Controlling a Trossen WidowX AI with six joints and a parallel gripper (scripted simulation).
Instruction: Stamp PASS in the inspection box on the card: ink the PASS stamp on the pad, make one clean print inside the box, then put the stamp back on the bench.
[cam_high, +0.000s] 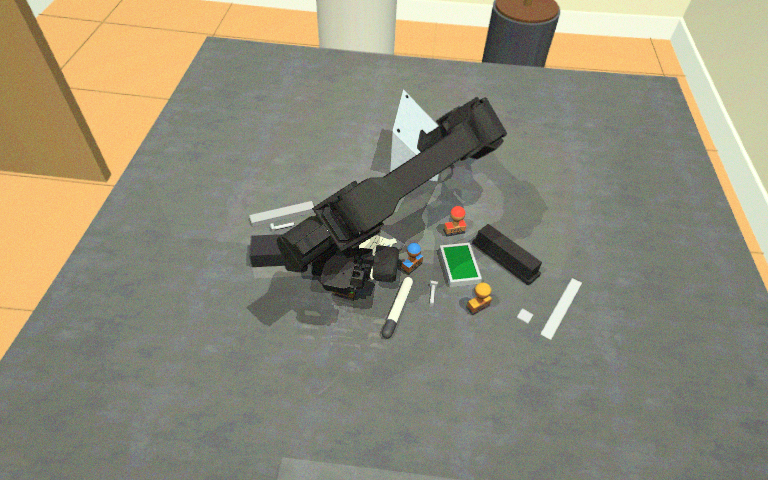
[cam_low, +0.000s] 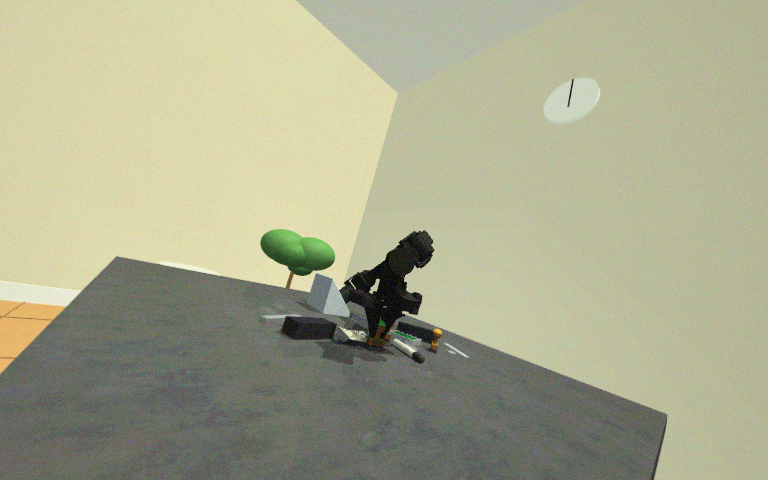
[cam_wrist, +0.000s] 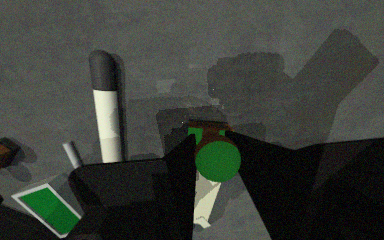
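My gripper (cam_low: 379, 332) (cam_wrist: 210, 137) points down and is shut on the green-knobbed stamp (cam_low: 382, 324) (cam_wrist: 218, 161). The stamp is upright, its brown base at or close to the bench; its lettering cannot be read. The cream card (cam_high: 378, 242) (cam_low: 352, 335) (cam_wrist: 204, 202) lies beside it, partly hidden by the arm and gripper; its box cannot be made out. The green ink pad (cam_high: 460, 263) (cam_low: 406, 336) (cam_wrist: 49, 207) lies in a pale tray, right of the card in the top view. Stamps with a blue knob (cam_high: 414, 249), a red knob (cam_high: 458, 213) and an orange knob (cam_high: 482, 290) (cam_low: 437, 332) stand around the pad.
A white marker (cam_high: 400, 301) (cam_low: 404, 347) (cam_wrist: 106, 115) lies between card and pad, near a small bolt (cam_high: 432, 292) (cam_wrist: 72, 154). A black block (cam_high: 265, 250) (cam_low: 309, 328) is left of the card. A long black block (cam_high: 506, 253) is right of the pad. A grey wedge (cam_high: 410, 121) (cam_low: 326, 295) stands behind.
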